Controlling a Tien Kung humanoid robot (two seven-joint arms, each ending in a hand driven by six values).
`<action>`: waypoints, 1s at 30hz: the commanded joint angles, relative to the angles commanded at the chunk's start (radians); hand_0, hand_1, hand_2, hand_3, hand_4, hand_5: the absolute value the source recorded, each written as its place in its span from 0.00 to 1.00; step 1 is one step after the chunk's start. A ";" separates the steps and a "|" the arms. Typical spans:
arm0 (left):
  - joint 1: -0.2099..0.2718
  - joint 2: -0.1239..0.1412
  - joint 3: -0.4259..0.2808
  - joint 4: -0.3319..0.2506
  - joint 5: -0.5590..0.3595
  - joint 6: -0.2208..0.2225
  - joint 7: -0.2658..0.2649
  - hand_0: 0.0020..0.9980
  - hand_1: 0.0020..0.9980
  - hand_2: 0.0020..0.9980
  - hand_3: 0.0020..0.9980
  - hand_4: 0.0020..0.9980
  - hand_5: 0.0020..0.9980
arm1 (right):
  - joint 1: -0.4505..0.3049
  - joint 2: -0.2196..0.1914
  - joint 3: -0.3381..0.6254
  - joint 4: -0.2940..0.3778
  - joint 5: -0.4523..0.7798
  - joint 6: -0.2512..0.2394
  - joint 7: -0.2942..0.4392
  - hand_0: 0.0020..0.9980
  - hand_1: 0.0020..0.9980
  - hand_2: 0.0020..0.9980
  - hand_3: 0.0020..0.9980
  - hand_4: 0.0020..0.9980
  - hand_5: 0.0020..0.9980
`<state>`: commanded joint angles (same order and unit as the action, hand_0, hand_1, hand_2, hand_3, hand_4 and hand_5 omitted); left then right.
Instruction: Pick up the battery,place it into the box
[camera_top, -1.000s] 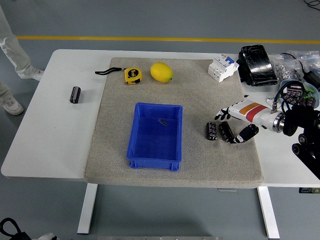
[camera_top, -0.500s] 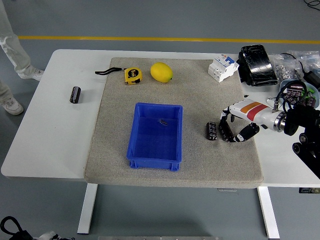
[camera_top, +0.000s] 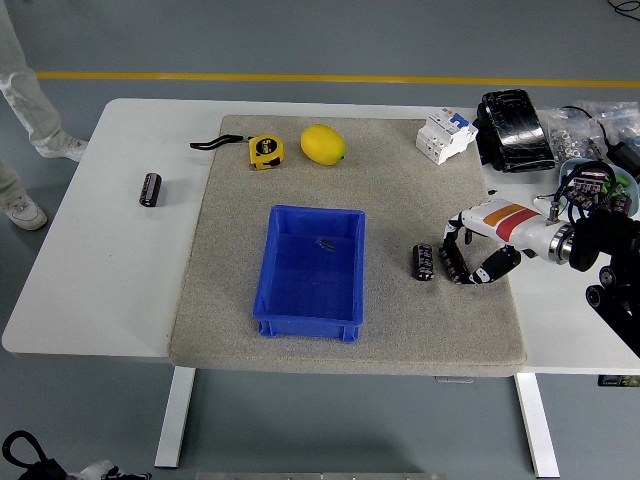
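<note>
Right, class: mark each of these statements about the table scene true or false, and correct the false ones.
1. The robot's right hand is curled around a black cylindrical battery. True.
2. The blue plastic box holds a battery. False: only a small dark item lies in it.
3. A yellow lemon lies beside the yellow tape measure. True.
4. Another black battery lies on the bare white table, left of the grey mat. True.
5. The white circuit breaker sits inside the box. False: it is on the mat's far right corner.

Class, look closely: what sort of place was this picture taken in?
Probably a workshop or robotics lab: grey floor with a yellow line, a white table bearing a circuit breaker and tape measure.
</note>
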<state>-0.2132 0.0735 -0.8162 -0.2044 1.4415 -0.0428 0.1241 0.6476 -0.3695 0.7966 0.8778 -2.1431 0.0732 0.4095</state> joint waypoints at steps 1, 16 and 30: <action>0.000 0.000 0.001 0.000 -0.001 0.000 0.000 0.60 0.57 0.60 0.71 0.72 0.69 | -0.001 0.000 -0.002 0.000 0.001 0.000 0.000 0.55 0.49 0.51 0.55 0.77 0.02; 0.005 0.006 -0.004 0.000 0.000 -0.001 0.002 0.60 0.56 0.59 0.71 0.72 0.69 | 0.010 -0.024 0.029 0.094 0.007 0.018 0.001 0.52 0.48 0.50 0.53 0.76 0.00; 0.010 0.010 -0.020 0.000 0.023 -0.004 0.005 0.60 0.56 0.59 0.71 0.72 0.69 | 0.092 0.021 0.011 0.317 0.074 0.042 -0.015 0.53 0.47 0.50 0.53 0.77 0.00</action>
<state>-0.2032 0.0839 -0.8364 -0.2047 1.4641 -0.0464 0.1286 0.7395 -0.3481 0.8071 1.1945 -2.0689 0.1150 0.3940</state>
